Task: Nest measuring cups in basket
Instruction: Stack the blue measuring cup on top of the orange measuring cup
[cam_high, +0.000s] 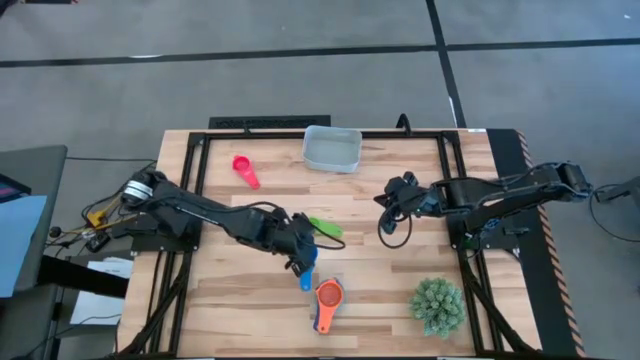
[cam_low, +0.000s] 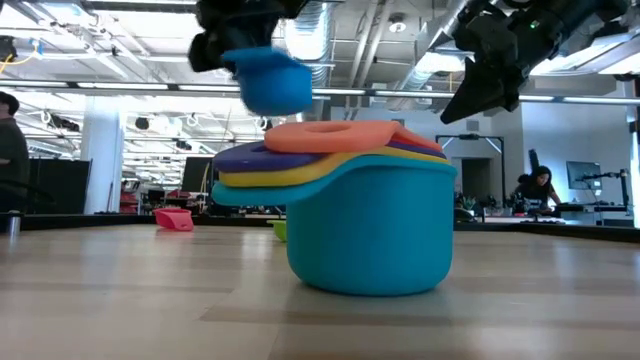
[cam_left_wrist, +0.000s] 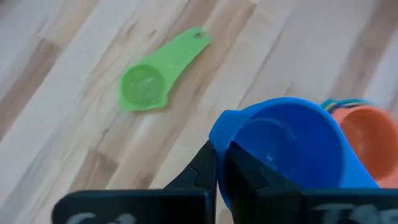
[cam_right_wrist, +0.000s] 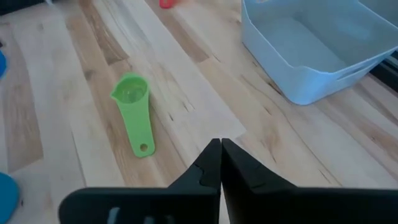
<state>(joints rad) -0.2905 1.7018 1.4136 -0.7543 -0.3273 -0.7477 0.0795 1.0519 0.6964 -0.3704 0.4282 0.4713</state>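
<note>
Left gripper (cam_high: 303, 262) near table centre, fingers pinched on blue cup (cam_left_wrist: 292, 149), held in air at 11 o'clock of cup stack (cam_high: 328, 297). Stack: orange-red cup (cam_low: 330, 135) on top, purple and yellow beneath, teal cup (cam_low: 370, 225) at bottom. Green cup (cam_high: 326, 227) lies flat at 1 o'clock of left gripper. Pink cup (cam_high: 245, 170) at 10 o'clock, well apart. Basket (cam_high: 332, 148) at 12 o'clock edge of table. Right gripper (cam_high: 386, 200) at 3 o'clock of green cup, fingers pressed together, holding nothing.

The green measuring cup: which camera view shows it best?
The left wrist view shows the green measuring cup whole and large. The right wrist view also shows it whole, smaller. The high view has it partly hidden; the low view shows only a sliver.
</note>
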